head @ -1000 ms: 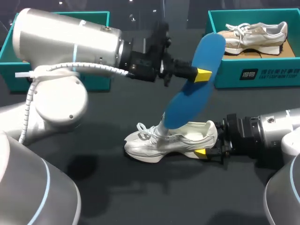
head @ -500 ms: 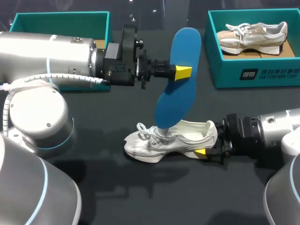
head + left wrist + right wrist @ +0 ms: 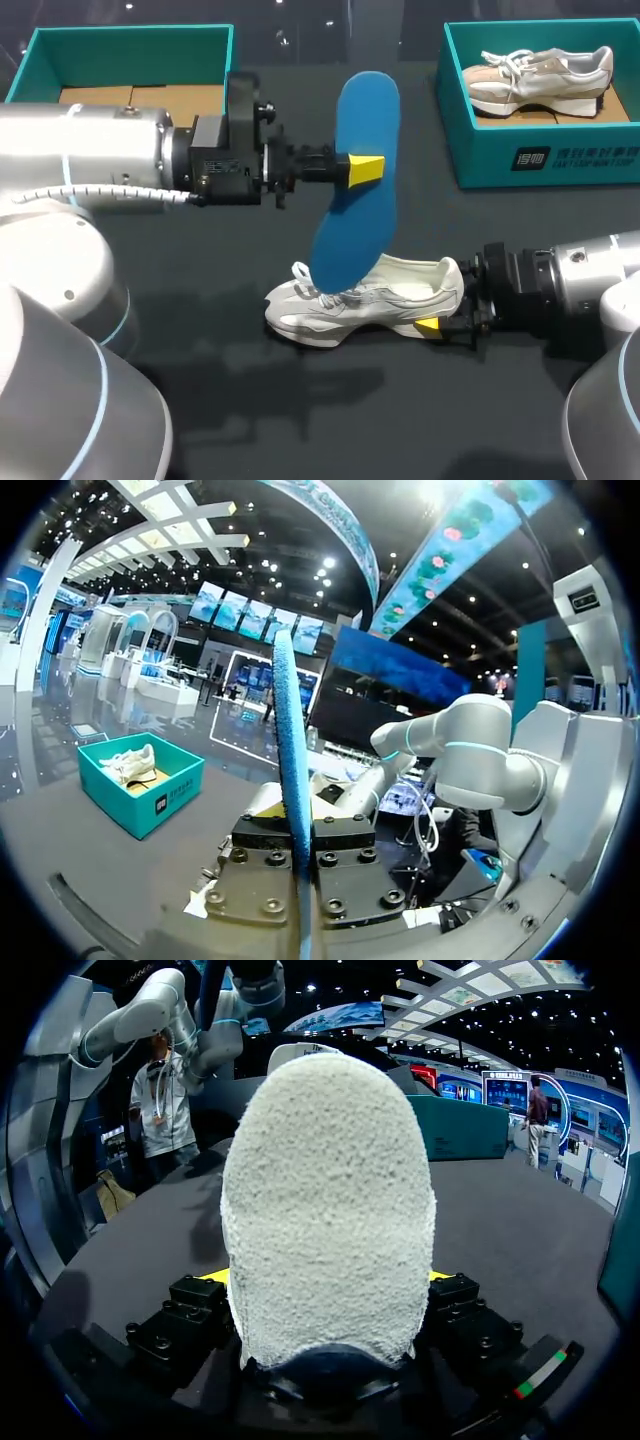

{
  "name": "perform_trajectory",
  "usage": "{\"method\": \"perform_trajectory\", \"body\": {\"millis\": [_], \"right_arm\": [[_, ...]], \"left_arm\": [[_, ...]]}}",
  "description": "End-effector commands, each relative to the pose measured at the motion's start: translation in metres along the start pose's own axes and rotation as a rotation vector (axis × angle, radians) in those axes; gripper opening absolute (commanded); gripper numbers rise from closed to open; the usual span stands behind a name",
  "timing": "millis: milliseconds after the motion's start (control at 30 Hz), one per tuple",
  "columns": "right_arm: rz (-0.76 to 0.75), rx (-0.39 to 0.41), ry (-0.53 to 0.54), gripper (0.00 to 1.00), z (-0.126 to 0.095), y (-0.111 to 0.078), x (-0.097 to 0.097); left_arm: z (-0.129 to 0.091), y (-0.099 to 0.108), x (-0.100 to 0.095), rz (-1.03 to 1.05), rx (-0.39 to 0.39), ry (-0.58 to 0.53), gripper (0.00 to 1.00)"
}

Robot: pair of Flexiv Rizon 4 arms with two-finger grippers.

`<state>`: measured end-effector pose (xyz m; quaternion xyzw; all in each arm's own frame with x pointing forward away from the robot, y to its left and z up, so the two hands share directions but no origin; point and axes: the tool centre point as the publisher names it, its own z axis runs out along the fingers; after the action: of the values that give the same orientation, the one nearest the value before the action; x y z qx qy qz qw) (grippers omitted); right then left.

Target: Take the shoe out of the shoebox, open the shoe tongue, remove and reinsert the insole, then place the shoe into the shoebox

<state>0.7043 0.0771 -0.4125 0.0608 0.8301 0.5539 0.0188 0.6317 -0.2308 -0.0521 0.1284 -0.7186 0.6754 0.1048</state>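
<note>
nearest on the dark grey counter (image 3: 300, 400), a white mesh sneaker with white laces (image 3: 395, 297) is laid on its sole, with the toe turned toward the left arm's side. its heel is clamped by the right pincer (image 3: 440, 315), which comes in low from the right. in the right wrist view the fuzzy heel is seen between the two fingers, with a yellow tip pressed on each side, so this pincer is closed on the sneaker.

just behind and above the sneaker, a long flat blue foam insole (image 3: 355, 190) is held in the air by the left pincer (image 3: 365, 170), almost upright and a little slanted. it is gripped near its middle. in the left wrist view its thin edge is seen squeezed between the two fingers, so this pincer is closed on the insole. the lower end of the insole is seen over the laces, but whether it touches them cannot be told.

farther back at the left, an open teal cardboard shoebox with a brown bottom (image 3: 130, 40) is placed. at the far right a second teal shoebox (image 3: 540, 160) is placed, and a beige and white sneaker (image 3: 540, 75) is laid inside it.
</note>
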Motion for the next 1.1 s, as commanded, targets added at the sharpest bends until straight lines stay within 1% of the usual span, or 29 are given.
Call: {"method": "perform_trajectory", "body": {"millis": [33,233,600,667,700,767,833,933,1100], "right_arm": [[0.001,0.005,0.000,0.00,0.000,0.001,0.001],[0.001,0.005,0.000,0.00,0.000,0.001,0.001],[-0.004,0.005,-0.004,0.00,-0.001,0.002,0.000],[-0.009,0.041,-0.003,0.00,-0.003,0.005,-0.002],[-0.008,0.053,0.000,0.15,-0.003,0.006,-0.003],[-0.009,0.085,-0.003,1.00,-0.004,0.008,-0.005],[-0.010,0.118,0.002,1.00,-0.007,0.010,-0.006],[0.000,0.198,0.002,1.00,-0.013,0.012,-0.009],[0.006,0.317,-0.010,1.00,-0.031,0.017,-0.010]], "left_arm": [[-0.006,-0.001,-0.002,-0.003,-0.009,0.010,0.00],[-0.010,0.001,0.003,-0.013,-0.009,0.025,0.00],[-0.010,0.001,0.003,-0.013,-0.009,0.025,0.00],[-0.010,0.001,0.003,-0.013,-0.009,0.025,0.00],[-0.010,0.001,0.003,-0.013,-0.009,0.025,0.00],[-0.010,0.001,0.003,-0.013,-0.009,0.025,0.00],[-0.010,0.001,0.003,-0.013,-0.009,0.025,0.00],[-0.010,0.001,0.003,-0.013,-0.009,0.025,0.00],[-0.010,0.001,0.003,-0.013,-0.009,0.025,0.00]]}}
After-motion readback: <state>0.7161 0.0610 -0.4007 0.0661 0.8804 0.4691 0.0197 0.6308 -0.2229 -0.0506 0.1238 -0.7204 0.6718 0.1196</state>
